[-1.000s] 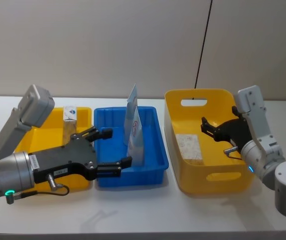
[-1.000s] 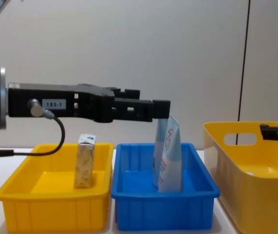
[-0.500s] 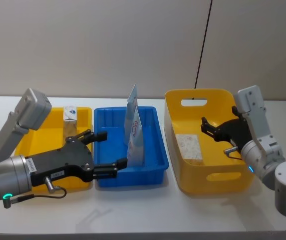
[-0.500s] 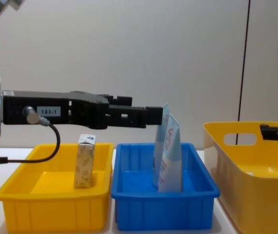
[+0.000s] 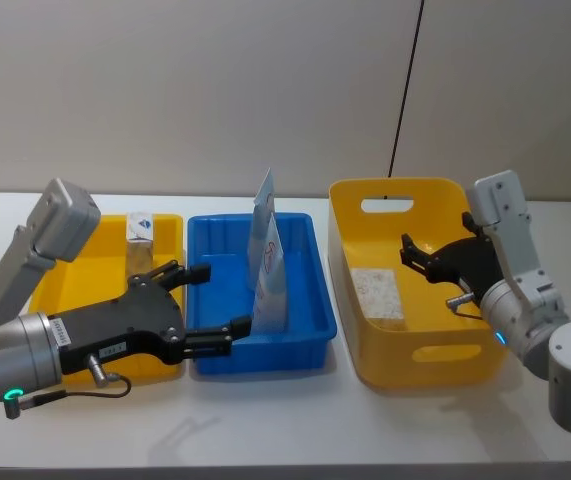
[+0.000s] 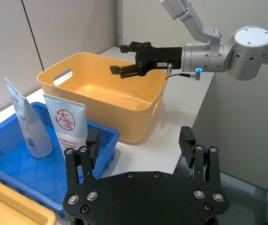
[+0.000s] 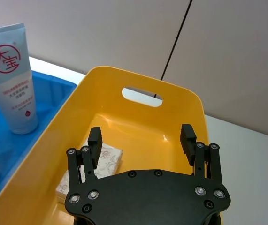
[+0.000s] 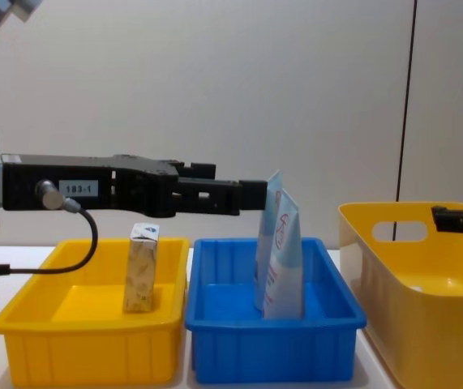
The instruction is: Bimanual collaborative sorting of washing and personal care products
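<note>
The head view looks steeply down on the blue tray and its tubes, mid-frame. The chest view faces them level, close up. The left wrist view looks across them toward the yellow basket; the right wrist view peers closely into it.

Yellow tray, blue tray, yellow basket abreast on white table.

Tube: red "大宝" logo. Left arm label: "183-1".

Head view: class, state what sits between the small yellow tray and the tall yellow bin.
Head view shows the blue tray holding two upright light-blue tubes, the left gripper open over it.
</note>
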Robot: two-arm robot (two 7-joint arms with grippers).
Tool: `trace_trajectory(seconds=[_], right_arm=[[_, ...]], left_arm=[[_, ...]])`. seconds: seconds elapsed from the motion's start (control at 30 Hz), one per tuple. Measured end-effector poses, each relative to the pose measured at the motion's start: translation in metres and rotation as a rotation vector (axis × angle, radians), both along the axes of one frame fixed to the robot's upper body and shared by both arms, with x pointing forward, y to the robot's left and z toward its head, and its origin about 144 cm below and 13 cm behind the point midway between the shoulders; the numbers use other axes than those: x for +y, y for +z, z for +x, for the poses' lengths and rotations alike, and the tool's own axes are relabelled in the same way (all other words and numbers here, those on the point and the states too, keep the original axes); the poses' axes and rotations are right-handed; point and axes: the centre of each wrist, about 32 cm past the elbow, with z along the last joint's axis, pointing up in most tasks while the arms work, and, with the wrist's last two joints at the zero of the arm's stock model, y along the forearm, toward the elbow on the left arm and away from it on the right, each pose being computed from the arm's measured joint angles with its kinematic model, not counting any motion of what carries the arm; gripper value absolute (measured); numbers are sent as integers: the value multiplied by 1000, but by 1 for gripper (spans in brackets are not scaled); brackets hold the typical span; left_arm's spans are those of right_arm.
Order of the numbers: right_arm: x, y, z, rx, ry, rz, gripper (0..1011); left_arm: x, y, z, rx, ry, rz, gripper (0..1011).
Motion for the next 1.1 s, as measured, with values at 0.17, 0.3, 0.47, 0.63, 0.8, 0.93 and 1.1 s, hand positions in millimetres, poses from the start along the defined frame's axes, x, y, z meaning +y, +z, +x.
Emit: trace_trajectory(seconds=[0.17,0.3,0.47,0.63,0.8,0.93,1.1], right_arm=[[1,3,-1,4,26,10,1003],[2,8,-1,8,59,25,1003],[4,19,-2,11,116,56,1003],[7,30,-4,14,172,93,1003],[13,44,-7,23,231,134,1003],[19,53,-9,40,274,163,1003],[25,58,-12,61,308,180,1003]], left_arm=[[0,0,0,1,2,0,1002],[0,0,0,1,2,0,1002],[0,0,0,1,4,0,1002],[0,-1,0,1,4,0,1002],[0,-1,0,1,5,0,1002],[0,-1,-1,1,5,0,1002],[0,-1,0,1,5,0,1002]])
